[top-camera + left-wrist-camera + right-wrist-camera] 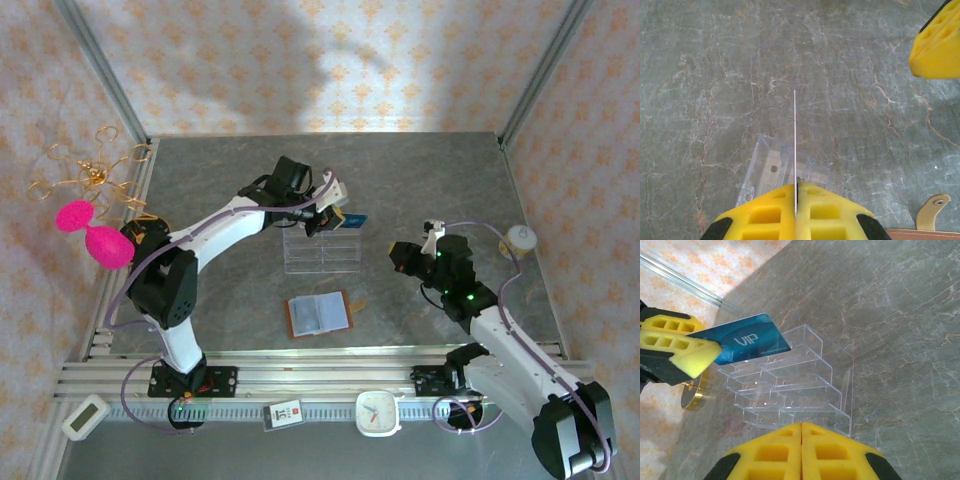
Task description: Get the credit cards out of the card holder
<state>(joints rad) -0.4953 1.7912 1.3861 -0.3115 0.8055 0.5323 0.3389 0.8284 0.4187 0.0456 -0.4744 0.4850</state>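
Credit card, the blue one (353, 222), is pinched in your left gripper (330, 217) in the overhead view. It sticks out past the fingertips and hangs above the clear tray (322, 252). The card holder (320, 314) lies open and flat on the table (220, 180), on the near side of the tray, well apart from both sets of jaws. Your right gripper (403, 256) hangs off to the tray's right.

Left wrist now: your pads (765, 217) are pressed together on the credit card (795, 130), seen edge-on as a thin pale line running straight ahead of the jaws. The clear tray (771, 167) is below the fingertips, and the holder's snap tab (932, 211) peeks in at lower right.

Right wrist: your right gripper (801, 440) has its jaws closed flat, pad against pad, nothing between. Just ahead stands the clear tray (795, 385). Beyond it to the left, the left gripper (697, 352) clamps the credit card (752, 342), marked VIP, tilted above the tray's back row.
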